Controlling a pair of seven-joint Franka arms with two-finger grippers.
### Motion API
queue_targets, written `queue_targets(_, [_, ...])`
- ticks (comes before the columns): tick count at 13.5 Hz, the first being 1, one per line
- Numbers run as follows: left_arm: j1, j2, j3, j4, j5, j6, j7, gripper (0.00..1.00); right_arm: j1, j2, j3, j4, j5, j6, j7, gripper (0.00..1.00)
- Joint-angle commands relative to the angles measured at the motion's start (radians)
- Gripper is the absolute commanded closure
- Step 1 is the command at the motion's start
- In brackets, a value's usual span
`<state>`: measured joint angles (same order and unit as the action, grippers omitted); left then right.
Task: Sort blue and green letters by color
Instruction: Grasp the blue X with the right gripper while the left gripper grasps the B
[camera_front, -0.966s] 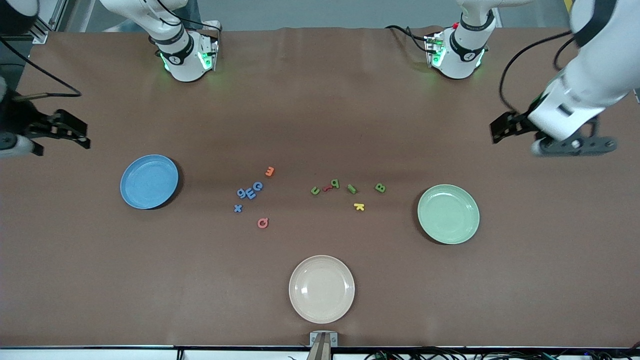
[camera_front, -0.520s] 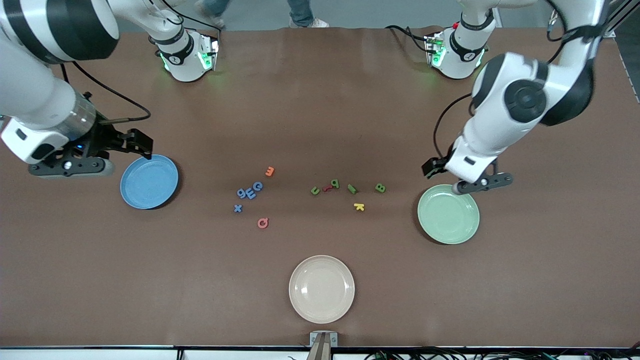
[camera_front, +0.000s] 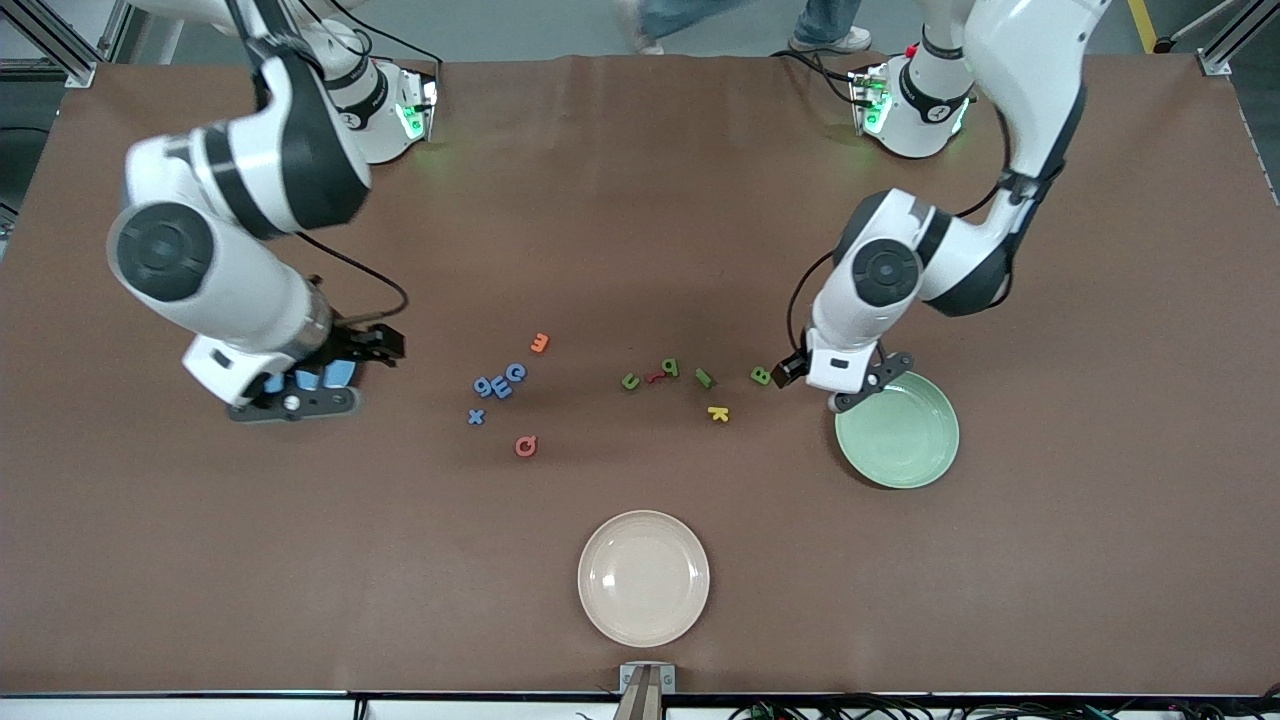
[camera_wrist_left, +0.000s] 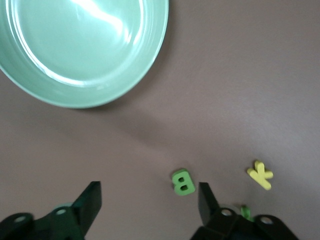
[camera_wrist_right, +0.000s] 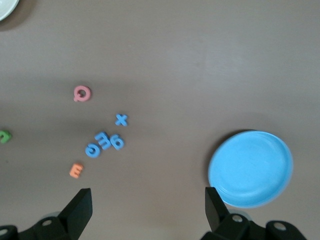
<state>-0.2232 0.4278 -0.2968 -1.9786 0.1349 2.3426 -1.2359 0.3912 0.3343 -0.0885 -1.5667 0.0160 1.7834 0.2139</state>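
Four blue letters (camera_front: 497, 386) lie in a cluster mid-table toward the right arm's end; they also show in the right wrist view (camera_wrist_right: 106, 140). Four green letters (camera_front: 704, 378) lie in a row toward the left arm's end. The green B (camera_front: 760, 376) is the one closest to the green plate (camera_front: 900, 440). My left gripper (camera_front: 835, 385) hangs open and empty between the B and the green plate; the B (camera_wrist_left: 183, 181) lies just inside one fingertip (camera_wrist_left: 205, 194). My right gripper (camera_front: 295, 395) is open and empty over the blue plate (camera_front: 340, 375), which it mostly hides.
An orange E (camera_front: 539, 343), a pink Q (camera_front: 525, 446), a dark red letter (camera_front: 654, 378) and a yellow K (camera_front: 718, 413) lie among the letters. A cream plate (camera_front: 643, 578) sits nearest the front camera. The blue plate (camera_wrist_right: 250, 169) and green plate (camera_wrist_left: 85, 50) hold nothing.
Both arms swung in from the table's ends. The right gripper moved over the blue plate. The left gripper came down beside the green plate, close to the green B. No letter moved.
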Motion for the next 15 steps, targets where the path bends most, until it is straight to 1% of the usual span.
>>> queue_targets(1, [-0.022, 0.054, 0.001, 0.007, 0.032, 0.070, -0.169, 0.21, 0.025, 0.017, -0.008, -0.088, 0.053, 0.114, 0.080, 0.00])
queue_targets(2, [-0.037, 0.077, 0.001, 0.007, 0.032, 0.098, -0.216, 0.22, 0.037, 0.035, -0.008, -0.119, 0.053, 0.170, 0.085, 0.00])
queue_targets(3, [-0.041, 0.092, 0.001, 0.007, 0.034, 0.113, -0.244, 0.25, 0.044, 0.057, -0.007, -0.145, 0.056, 0.232, 0.096, 0.00])
queue_targets(6, [-0.039, 0.123, 0.001, 0.006, 0.034, 0.156, -0.275, 0.26, 0.066, 0.110, -0.007, -0.231, 0.074, 0.413, 0.122, 0.00])
queue_targets(9, [-0.041, 0.153, 0.001, 0.009, 0.032, 0.198, -0.289, 0.30, 0.077, 0.161, -0.007, -0.233, 0.082, 0.439, 0.122, 0.01])
queue_targets(10, [-0.041, 0.160, 0.001, 0.010, 0.034, 0.205, -0.289, 0.32, 0.080, 0.182, -0.008, -0.234, 0.082, 0.459, 0.122, 0.02])
queue_targets(11, [-0.039, 0.170, 0.001, 0.015, 0.032, 0.205, -0.289, 0.34, 0.086, 0.207, -0.007, -0.234, 0.082, 0.481, 0.122, 0.05])
queue_targets(12, [-0.041, 0.172, 0.001, 0.015, 0.034, 0.205, -0.289, 0.39, 0.087, 0.228, -0.007, -0.236, 0.082, 0.497, 0.122, 0.10])
queue_targets(13, [-0.041, 0.174, 0.001, 0.015, 0.034, 0.205, -0.289, 0.45, 0.094, 0.238, -0.008, -0.234, 0.082, 0.498, 0.122, 0.15])
queue_targets(14, [-0.039, 0.180, 0.001, 0.017, 0.034, 0.205, -0.289, 0.55, 0.097, 0.244, -0.007, -0.234, 0.082, 0.498, 0.124, 0.20])
queue_targets(15, [-0.039, 0.186, 0.001, 0.020, 0.034, 0.205, -0.289, 0.64, 0.097, 0.256, -0.007, -0.234, 0.082, 0.504, 0.136, 0.23])
